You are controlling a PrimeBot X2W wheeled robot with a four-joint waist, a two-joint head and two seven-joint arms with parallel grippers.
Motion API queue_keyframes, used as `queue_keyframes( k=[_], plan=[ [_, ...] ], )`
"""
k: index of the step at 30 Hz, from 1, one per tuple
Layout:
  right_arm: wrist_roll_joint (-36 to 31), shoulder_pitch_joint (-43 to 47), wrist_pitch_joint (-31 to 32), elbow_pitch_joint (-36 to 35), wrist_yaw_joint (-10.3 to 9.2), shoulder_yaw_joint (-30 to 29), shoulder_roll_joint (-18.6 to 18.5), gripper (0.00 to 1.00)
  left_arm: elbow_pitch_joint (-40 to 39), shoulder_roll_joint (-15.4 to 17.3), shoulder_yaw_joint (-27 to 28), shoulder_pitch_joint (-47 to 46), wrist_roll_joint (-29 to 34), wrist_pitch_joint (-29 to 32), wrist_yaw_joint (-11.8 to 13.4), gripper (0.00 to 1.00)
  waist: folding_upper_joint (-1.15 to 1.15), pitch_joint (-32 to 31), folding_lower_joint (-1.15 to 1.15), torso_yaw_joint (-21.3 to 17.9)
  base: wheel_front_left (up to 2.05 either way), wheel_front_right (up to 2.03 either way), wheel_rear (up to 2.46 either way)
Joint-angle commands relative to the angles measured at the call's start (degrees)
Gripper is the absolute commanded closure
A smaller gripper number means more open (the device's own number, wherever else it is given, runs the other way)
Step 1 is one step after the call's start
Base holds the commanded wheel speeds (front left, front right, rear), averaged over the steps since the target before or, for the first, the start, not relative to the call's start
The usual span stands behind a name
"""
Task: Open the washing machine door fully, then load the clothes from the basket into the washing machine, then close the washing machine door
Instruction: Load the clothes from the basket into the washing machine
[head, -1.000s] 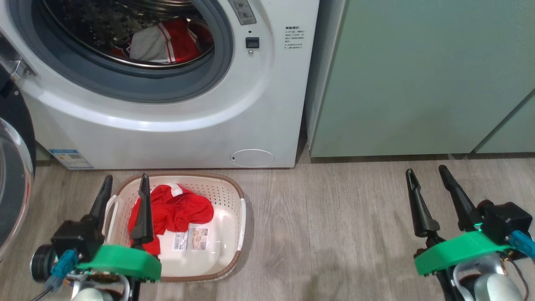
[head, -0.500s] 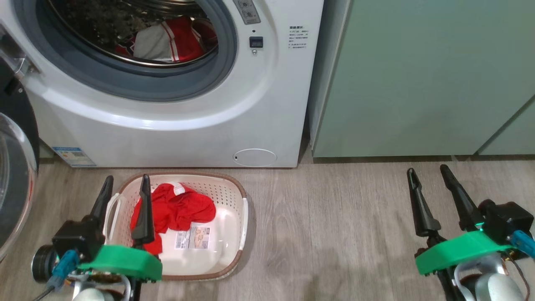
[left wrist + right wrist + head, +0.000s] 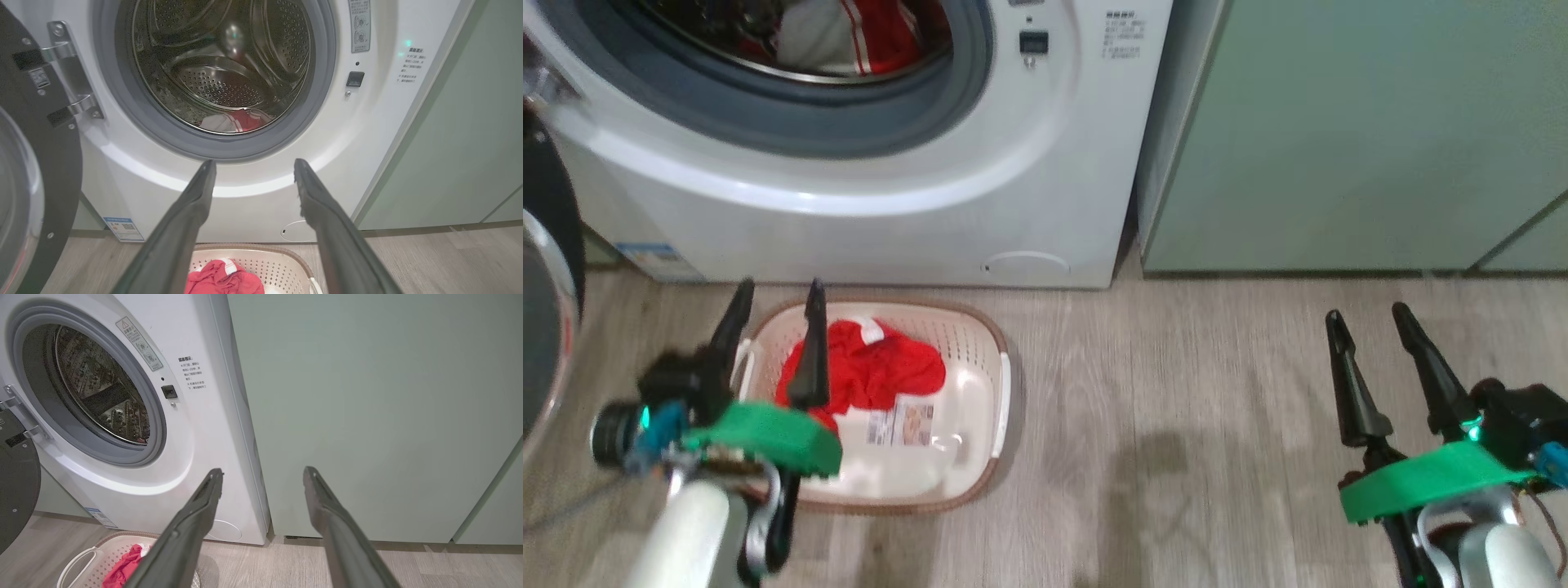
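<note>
**Washing machine door [image 3: 49,163] hanging wide open**

So the door is swung out to the left on its metal hinge [image 3: 75,81], black rim and glass bowl well clear of the opening. The washing machine [image 3: 915,220] has its grey gasket [image 3: 322,81] and steel drum [image 3: 220,81] in plain sight, and a red and white garment [image 3: 237,121] lies at the bottom of the drum.

The basket [image 3: 984,359] sits on the wood floor [image 3: 1176,392], just in front of the washer's bottom edge. A crumpled red garment [image 3: 874,376] is bunched in its far left part, right beside the label [image 3: 900,426] on the basket's floor.

In the head view the left gripper [image 3: 780,286] hangs over the basket's left end, fingers apart, nothing in them. The right gripper [image 3: 1365,312] is well off to the right over bare floor, in front of the pale green cabinets [image 3: 1339,131]. Its fingers are spread too, and it's empty.
</note>
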Motion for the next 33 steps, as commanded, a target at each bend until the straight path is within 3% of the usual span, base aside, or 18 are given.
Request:
queue_keyframes(
  k=[1, 18, 33],
  plan=[
    [-0.2, -2.8, -0.3, -2.6, 0.00, 1.5, -0.2, 0.00, -0.1, 1.5, 1.9, -4.3, -0.6, 0.5, -0.6, 0.00, 0.00, 3.2, 0.00, -0.3, 0.00, 0.00, 0.00],
    [0.4, -12.8, -4.5, -3.1, 0.00, 5.1, -0.2, 0.00, 40.3, 2.7, 0.8, -30.4, -6.2, 7.0, -12.0, 0.00, 0.00, 27.1, 0.00, -5.9, 0.00, 0.00, 0.00],
    [0.9, -18.1, -7.6, -2.5, 0.00, 7.6, -0.2, 0.00, 59.2, 6.2, 2.0, -42.4, -10.3, 6.1, -15.5, 0.00, 0.00, 41.4, 0.00, -10.2, 0.00, 0.00, 0.00]
  ],
)
